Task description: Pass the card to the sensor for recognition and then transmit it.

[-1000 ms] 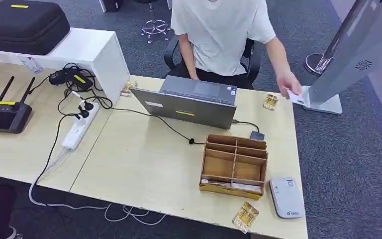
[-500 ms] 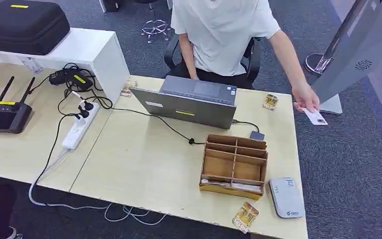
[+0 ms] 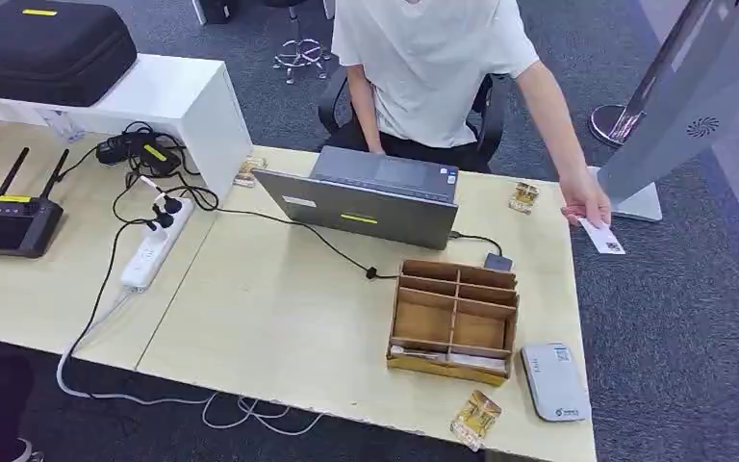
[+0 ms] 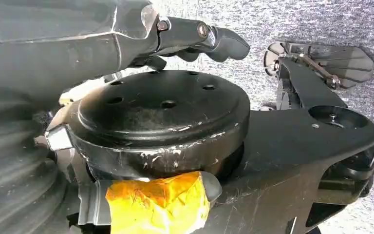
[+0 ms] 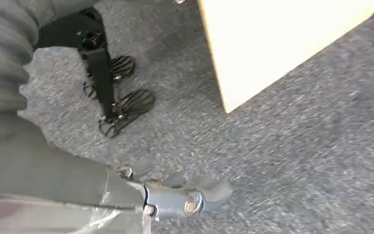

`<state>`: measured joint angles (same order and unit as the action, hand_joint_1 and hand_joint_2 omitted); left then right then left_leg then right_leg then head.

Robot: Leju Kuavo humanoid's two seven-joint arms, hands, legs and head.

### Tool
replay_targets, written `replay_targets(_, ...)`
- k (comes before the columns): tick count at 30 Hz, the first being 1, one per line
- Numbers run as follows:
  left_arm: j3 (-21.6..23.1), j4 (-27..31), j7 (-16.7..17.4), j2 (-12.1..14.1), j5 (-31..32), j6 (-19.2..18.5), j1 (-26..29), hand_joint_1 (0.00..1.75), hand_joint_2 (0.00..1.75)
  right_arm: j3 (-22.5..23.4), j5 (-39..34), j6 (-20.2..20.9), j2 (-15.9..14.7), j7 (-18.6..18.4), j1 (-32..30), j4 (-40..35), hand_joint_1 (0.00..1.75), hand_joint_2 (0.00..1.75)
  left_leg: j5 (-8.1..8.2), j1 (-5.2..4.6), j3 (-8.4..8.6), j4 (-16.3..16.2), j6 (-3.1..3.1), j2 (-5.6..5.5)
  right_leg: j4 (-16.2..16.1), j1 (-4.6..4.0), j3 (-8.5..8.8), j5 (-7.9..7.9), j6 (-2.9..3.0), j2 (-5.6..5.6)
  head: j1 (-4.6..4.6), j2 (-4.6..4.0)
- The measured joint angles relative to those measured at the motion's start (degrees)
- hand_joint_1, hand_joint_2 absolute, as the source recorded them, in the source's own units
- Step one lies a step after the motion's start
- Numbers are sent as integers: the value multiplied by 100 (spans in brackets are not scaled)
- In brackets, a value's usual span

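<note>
My left hand [image 4: 126, 34] hangs low, with dark fingers [image 4: 219, 41] stretched out over grey carpet, nothing in them that I can see; whether they are spread I cannot tell. My right hand [image 5: 175, 200] also hangs over the carpet [image 5: 297, 146], near a table corner [image 5: 253, 44] in the upper middle of that frame; its fingers [image 5: 214, 190] are blurred and I cannot tell how they lie.

From my head, the card [image 3: 600, 236] is right of centre, just past the table's right edge, pinched in a person's hand [image 3: 585, 206]. The person sits at the top of the frame behind a laptop [image 3: 370, 197]. The sensor [image 3: 554, 381], a grey flat box, lies on the table [image 3: 279, 308] at the lower right, just beside a wooden organiser [image 3: 454, 320]. A power strip [image 3: 154, 245] and a black controller [image 3: 10, 217] lie at the left.
</note>
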<state>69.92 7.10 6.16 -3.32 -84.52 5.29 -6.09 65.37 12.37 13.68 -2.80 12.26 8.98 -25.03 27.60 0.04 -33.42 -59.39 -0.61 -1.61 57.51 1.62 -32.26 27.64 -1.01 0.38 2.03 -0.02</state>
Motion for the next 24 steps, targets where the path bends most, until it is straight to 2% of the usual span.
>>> replay_targets(9, 9, 0, 0, 2, 0, 0, -7, 0, 175, 7, -2, -4, -55, 2, 7, -22, 0, 175, 0, 5, -2, 2, 2, 1, 0, -13, -2, 1, 5, 1, 0, 0)
replay_targets(10, 11, 0, 0, 2, 2, 0, -5, 0, 175, 7, 34, -4, -55, 43, 19, -22, 0, 175, 0, 5, -17, 6, 1, 1, 4, -13, 5, 0, 4, 0, 0, 0)
replay_targets(11, 24, 0, -2, 7, 28, 2, 1, 0, 175, -21, 340, -2, -81, 255, 140, -140, 0, 175, -1, 5, -80, 14, 2, 1, 15, -14, 20, -3, 3, 0, -4, 0)
replay_targets(12, 55, 0, -2, 13, 48, 2, 0, 0, 175, -121, 787, 0, -81, 400, 429, -449, 0, 175, -10, -5, -87, 12, 6, 11, 29, 4, -17, -27, 31, 16, -13, 2)
replay_targets(13, 85, 0, -13, 26, 66, 2, -8, 0, 175, -292, 1178, -31, -101, 189, 913, -802, 0, 175, -24, -27, -99, 9, 6, 81, 45, 31, -81, -52, 14, 91, -15, 0)
replay_targets(14, 114, 0, -17, 46, 74, 0, -41, 0, 175, -536, 1384, -138, -214, -273, 1498, -1096, 0, 175, -34, -51, -104, 0, -7, 154, 51, 63, -138, -77, -1, 166, 15, 0)
replay_targets(15, 140, 0, -17, 61, 74, -4, -75, 0, 175, -764, 1390, -221, -335, -567, 1998, -1251, 0, 175, -43, -54, -104, -2, -22, 178, 50, 69, -152, -86, -18, 181, 48, 0)
replay_targets(17, 188, 0, -35, 79, 68, -17, -90, 0, 175, -1216, 1298, -398, -516, -807, 2690, -1603, 0, 175, -78, -49, -77, -14, -38, 125, 37, 51, -146, -90, -25, 128, 39, 0)
replay_targets(19, 199, 0, -44, 83, 29, -31, -59, 0, 175, -1564, 1211, -431, -583, -872, 3111, -1916, 0, 175, -96, -35, -83, -18, -19, 68, 36, 33, -119, -98, -20, 77, 33, 0)
replay_targets(22, 229, 0, -72, 92, -24, -33, -53, 0, 175, -1984, 1158, -387, -603, -1014, 3306, -2285, 0, 175, -98, -37, -98, -16, -20, 43, 45, 32, -114, -98, -19, 48, 31, 0)
replay_targets(24, 264, 0, -96, 118, -109, -61, -39, 0, 175, -2296, 1344, -143, -627, -877, 3501, -2535, 0, 175, -108, -37, -118, -16, -22, 32, 52, 36, -136, -100, -17, 34, 33, 0)
